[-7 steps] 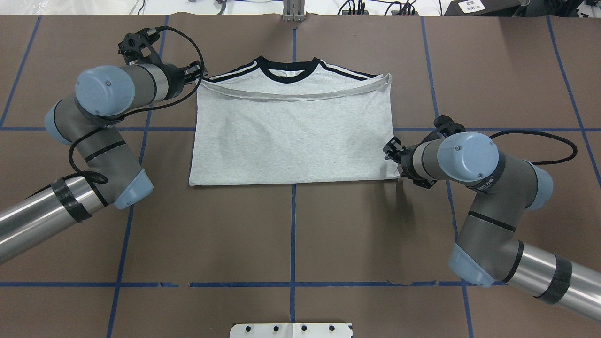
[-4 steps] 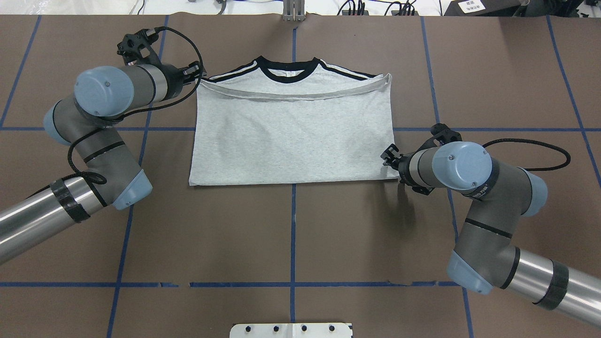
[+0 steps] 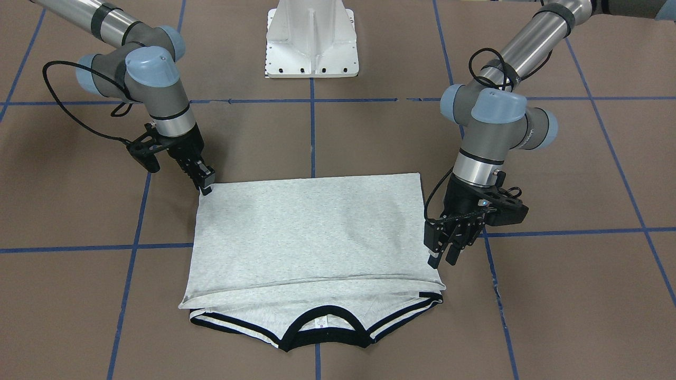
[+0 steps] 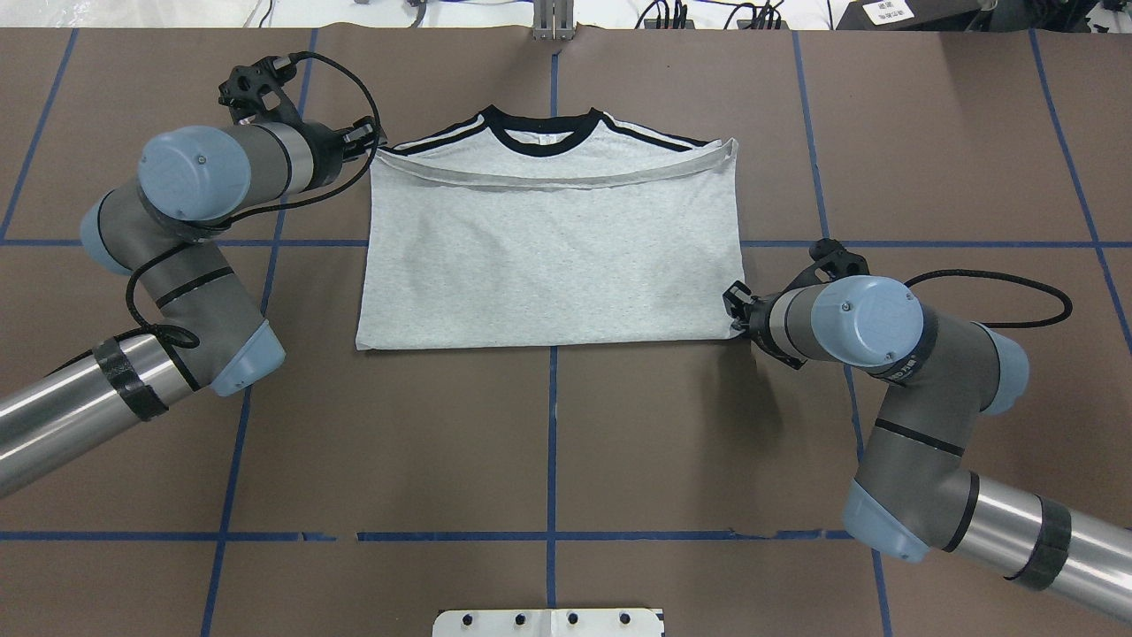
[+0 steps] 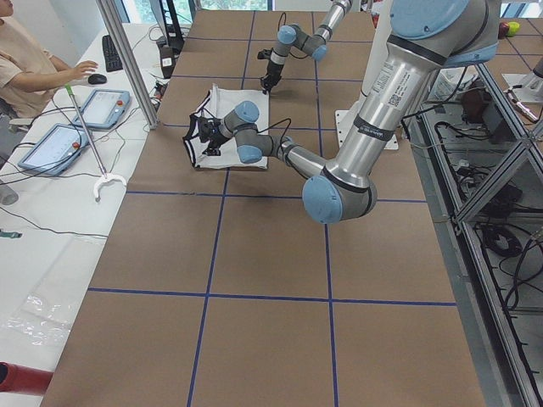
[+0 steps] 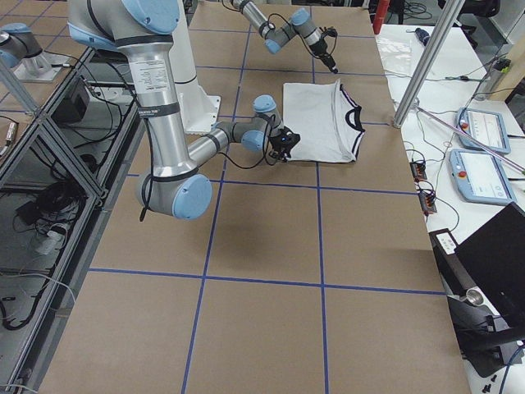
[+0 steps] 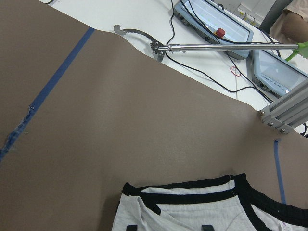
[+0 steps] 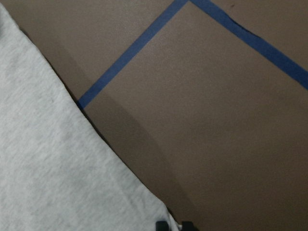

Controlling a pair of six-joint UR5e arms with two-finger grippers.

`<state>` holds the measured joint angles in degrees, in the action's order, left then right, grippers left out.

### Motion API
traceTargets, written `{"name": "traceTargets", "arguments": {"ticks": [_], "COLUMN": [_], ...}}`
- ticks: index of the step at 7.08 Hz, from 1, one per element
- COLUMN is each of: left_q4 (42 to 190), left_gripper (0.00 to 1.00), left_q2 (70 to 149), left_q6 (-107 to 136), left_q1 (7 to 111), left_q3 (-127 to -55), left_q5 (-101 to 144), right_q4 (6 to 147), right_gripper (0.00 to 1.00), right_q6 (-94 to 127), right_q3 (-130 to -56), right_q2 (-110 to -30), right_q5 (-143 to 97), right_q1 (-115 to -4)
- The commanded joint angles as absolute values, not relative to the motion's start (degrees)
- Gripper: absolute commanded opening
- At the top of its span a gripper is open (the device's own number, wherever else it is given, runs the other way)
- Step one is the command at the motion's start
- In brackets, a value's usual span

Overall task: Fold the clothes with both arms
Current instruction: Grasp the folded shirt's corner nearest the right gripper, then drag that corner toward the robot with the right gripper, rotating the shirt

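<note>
Now we log the left gripper [image 3: 443, 257] parted, the right gripper [image 3: 206, 186] narrow (grasp: cannot tell), both at shirt [image 3: 311, 227] corners for folding.

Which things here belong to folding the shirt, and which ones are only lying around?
For the job: T-shirt; left hand; right hand.

Only lying about: reaching stick and control tablets, both on the white side table; white pedestal base.
</note>
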<state>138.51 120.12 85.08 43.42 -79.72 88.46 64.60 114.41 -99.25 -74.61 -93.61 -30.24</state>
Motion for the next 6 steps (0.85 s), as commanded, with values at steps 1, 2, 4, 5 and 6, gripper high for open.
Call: {"name": "traceTargets", "arguments": {"ticks": [1, 2, 4, 5, 6], "left_q4": [138.6, 138.69, 138.34, 138.25, 137.73], "left_gripper": [0.54, 0.54, 0.54, 0.69, 0.76], "left_q2": [120.15, 120.41, 117.97, 116.47, 116.28], "left_q6": [85.34, 86.56, 89.27, 89.99, 90.87], "left_q1": [43.42, 43.33, 42.72, 42.71, 42.63], "left_q3": [-79.72, -79.89, -86.97, -89.62, -92.08], "left_q5": [88.5, 88.51, 92.77, 97.77, 99.91], "right_q4": [64.6, 65.21, 65.21, 65.3, 65.39], "right_gripper": [0.0, 0.0, 0.0, 0.0, 0.0], "right_q6": [114.26, 114.34, 115.74, 118.36, 118.65], "right_q3": [-99.67, -103.41, -117.36, -121.08, -124.85], "right_q2": [-75.06, -76.89, -88.1, -90.24, -93.92], "right_q5": [-93.6, -93.69, -94.13, -94.22, -94.22], "right_q1": [-30.15, -29.02, -22.63, -18.06, -11.75]}}
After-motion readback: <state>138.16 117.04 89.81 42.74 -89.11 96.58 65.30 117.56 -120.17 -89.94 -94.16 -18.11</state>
